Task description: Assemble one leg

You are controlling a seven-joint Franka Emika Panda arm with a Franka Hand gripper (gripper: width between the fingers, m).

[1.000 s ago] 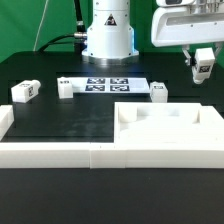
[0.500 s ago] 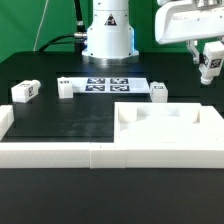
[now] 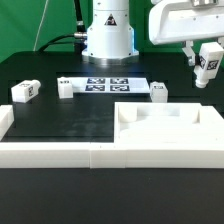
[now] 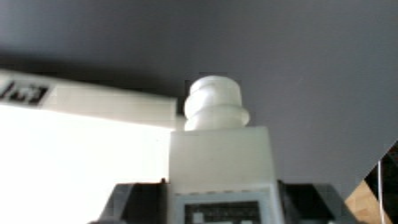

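With the leg point(image 3: 209, 66) clamped in the gripper point(image 3: 205, 58), high above the surface point(image 3: 70, 115), we should keep its rounded tip (facing away from the gripper) plumb while lowering toward the recessed panel point(image 3: 160, 150) below.

A black surface point(image 3: 60, 115) fills the scene before a green backdrop point(image 3: 30, 25). The marker board point(image 3: 103, 84) lies flat at the back. Just beside it on the exterior view's left sits a small white tagged block point(image 3: 65, 87), with a second block point(image 3: 25, 91) farther left. A third block point(image 3: 158, 92) sits at the board's right end. A large white recessed panel point(image 3: 170, 140) lies in front on the right, against a low white rail point(image 3: 50, 153) along the front edge.
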